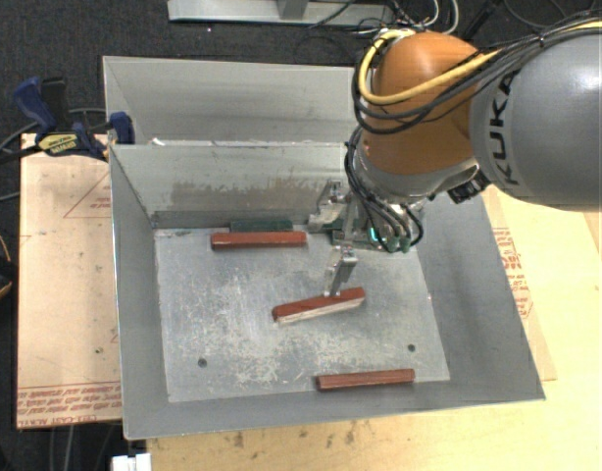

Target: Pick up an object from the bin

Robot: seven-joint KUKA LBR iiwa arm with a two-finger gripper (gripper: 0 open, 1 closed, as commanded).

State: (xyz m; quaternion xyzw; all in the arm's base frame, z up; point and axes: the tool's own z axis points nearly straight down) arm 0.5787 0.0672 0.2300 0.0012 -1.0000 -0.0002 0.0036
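1. Gripper hangs low, right of centre in the bin, its tip at the right end of a red-brown bar lying slanted mid-floor.
2. Pincer open or closed: cannot tell.
3. Similar bars: far bar, near bar.

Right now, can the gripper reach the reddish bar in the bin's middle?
Probably yes: the gripper is at the right end of that reddish bar, and nothing lies on or against it.

The grey metal bin bears three reddish-brown sticks — back bar, middle bar, front bar.
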